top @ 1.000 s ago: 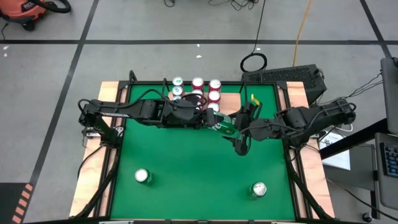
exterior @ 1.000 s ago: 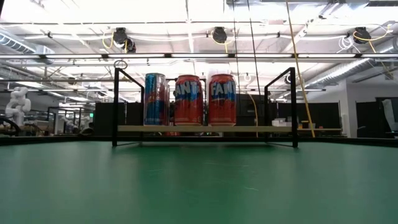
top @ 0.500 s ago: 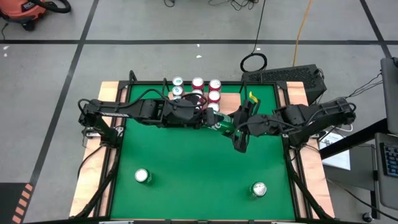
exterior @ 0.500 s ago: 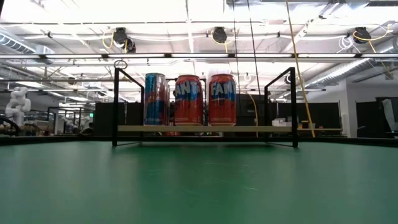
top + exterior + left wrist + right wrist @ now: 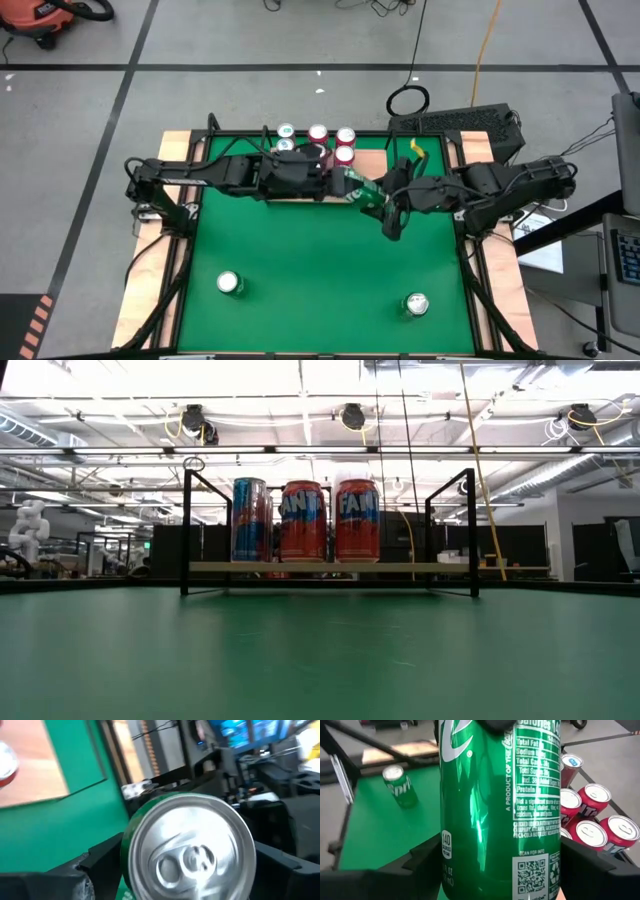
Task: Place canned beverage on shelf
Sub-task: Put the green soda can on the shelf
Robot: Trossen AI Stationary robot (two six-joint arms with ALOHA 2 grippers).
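The green can (image 5: 366, 195) hangs tilted over the table (image 5: 180, 145), just in front of the shelf (image 5: 420, 567). The left hand (image 5: 345, 185) and right hand (image 5: 392, 205) both bracket it, and the right one grips it; whether the left truly grips too cannot be told. Risk: an early release by the right hand drops it, or it topples the shelved cans (image 5: 305, 520).

Three cans stand in a row on the shelf (image 5: 300, 567): blue can (image 5: 249, 519) left, two red cans (image 5: 304, 521) right.

Green mat (image 5: 300, 250) with two upright cans (image 5: 230, 284); shelf (image 5: 330, 567) bearing cans (image 5: 304, 520).
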